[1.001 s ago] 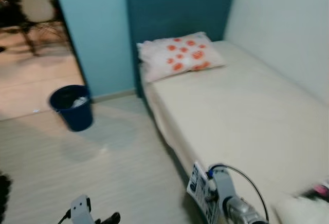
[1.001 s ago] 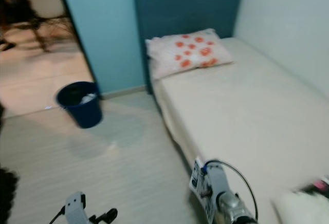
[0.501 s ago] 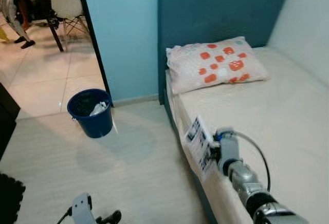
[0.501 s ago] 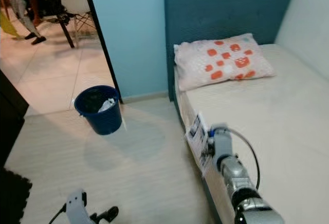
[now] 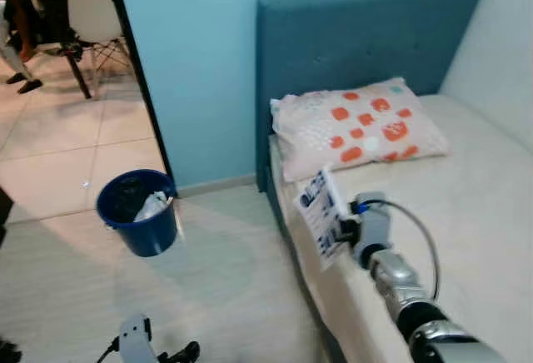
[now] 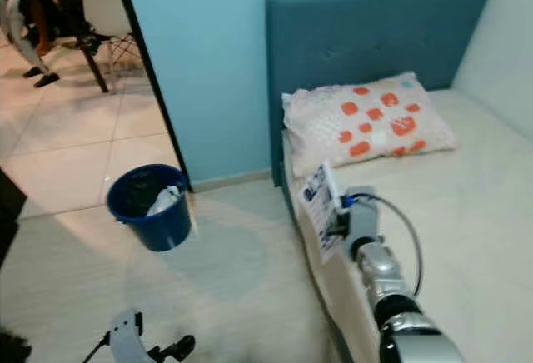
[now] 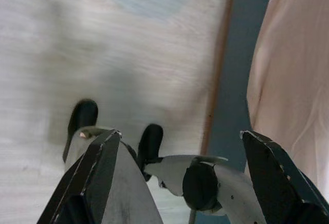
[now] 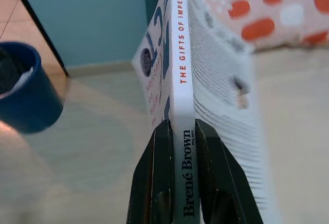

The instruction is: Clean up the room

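We see a long bed (image 5: 466, 213) with a smooth cream sheet and a padded teal fabric headboard (image 5: 358, 38), set against a flat light-blue wall (image 5: 191, 55). The floor (image 5: 208, 288) beside it is pale wood-grain plank, giving way to glossy beige tiles (image 5: 58, 146) beyond the doorway. On the bed near the headboard lies a soft, plump white pillow with orange patches (image 5: 358, 126). Out on the floor, well apart from the bed, stands a round dark-blue plastic bucket (image 5: 137, 213) holding crumpled white paper and something dark.

Our right hand (image 8: 174, 147) reaches over the bed's edge, its two black fingers pressed against both covers of a thin white paperback book (image 8: 177, 64), held spine toward the wrist camera; the spine reads "The Gifts of Imperfection" and "Brené Brown". Our left hand (image 7: 177, 147) hangs low over the floor by the bed frame, its fingers spread wide and holding nothing.
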Motion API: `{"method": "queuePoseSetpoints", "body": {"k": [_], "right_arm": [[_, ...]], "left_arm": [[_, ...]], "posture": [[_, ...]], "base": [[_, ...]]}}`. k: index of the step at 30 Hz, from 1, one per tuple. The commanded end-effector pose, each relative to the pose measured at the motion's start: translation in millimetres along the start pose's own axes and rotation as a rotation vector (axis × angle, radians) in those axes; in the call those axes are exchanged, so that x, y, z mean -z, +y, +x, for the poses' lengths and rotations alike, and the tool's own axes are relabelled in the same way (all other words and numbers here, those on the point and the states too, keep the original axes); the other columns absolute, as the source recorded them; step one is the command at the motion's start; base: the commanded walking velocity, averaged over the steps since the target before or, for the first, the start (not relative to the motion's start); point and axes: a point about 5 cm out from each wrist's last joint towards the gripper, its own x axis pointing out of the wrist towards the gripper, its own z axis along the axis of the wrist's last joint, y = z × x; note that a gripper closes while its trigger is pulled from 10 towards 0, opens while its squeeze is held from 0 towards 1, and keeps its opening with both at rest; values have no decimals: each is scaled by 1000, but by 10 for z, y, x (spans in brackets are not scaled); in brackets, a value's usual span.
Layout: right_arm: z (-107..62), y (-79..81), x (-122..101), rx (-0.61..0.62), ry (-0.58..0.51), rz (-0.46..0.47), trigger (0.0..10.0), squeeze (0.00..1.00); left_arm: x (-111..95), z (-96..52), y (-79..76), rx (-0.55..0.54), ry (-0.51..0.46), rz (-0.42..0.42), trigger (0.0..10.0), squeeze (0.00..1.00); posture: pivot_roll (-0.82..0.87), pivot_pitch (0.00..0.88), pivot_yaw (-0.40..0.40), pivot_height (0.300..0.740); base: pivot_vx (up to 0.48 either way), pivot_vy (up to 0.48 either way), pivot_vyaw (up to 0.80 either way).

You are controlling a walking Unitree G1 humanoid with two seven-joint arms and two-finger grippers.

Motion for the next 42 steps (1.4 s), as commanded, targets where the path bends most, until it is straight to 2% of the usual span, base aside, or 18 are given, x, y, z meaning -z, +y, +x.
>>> {"method": "queuePoseSetpoints", "body": {"k": [1,6,16,20,27,29,33,35,36,39,40,42], "right_arm": [[25,102,-35,-29,-26,15,10000,0],[33,84,-35,-16,-7,17,10000,0],[29,54,-18,8,3,49,10000,0],[25,79,3,-2,6,49,10000,0],[21,121,49,-35,34,54,10000,0],[19,162,71,-78,49,55,10000,0],[11,275,115,-194,75,116,10000,0],[10,292,118,-211,76,132,10000,0],[7,317,126,-240,83,175,10000,0],[6,327,140,-256,99,215,10000,0],[2,315,175,-253,138,231,10000,0],[0,298,192,-239,156,215,10000,0]], "left_arm": [[22,-22,50,-14,16,7,10000,0],[37,-17,30,-1,29,23,10000,0],[43,-22,39,-1,35,31,10000,0],[67,-24,38,-4,56,73,10000,0],[85,-28,45,-13,70,109,10000,0],[105,-32,47,-7,86,121,10000,0],[110,-39,74,-41,83,117,10000,0],[111,-40,79,-47,82,109,10000,0],[115,-41,78,-46,85,111,10000,0],[116,-40,74,-42,84,107,10000,0],[118,-38,65,-36,82,105,10000,0],[119,-37,62,-35,81,103,10000,0]], "posture": [[-125,79,-10,740],[-124,78,-9,740],[-122,79,-4,740],[-121,80,-3,740],[-123,81,-5,740],[-126,80,-6,740],[-127,78,-7,740],[-127,78,-7,740],[-127,77,-9,740],[-128,76,-10,740],[-129,79,-10,740],[-129,79,-10,740]], "base": [[480,0,0],[480,0,0],[480,0,-795],[415,0,-139],[0,-140,0],[0,-431,0],[0,-321,0],[0,0,0],[0,0,0],[0,0,0],[0,0,0],[0,0,0]]}}
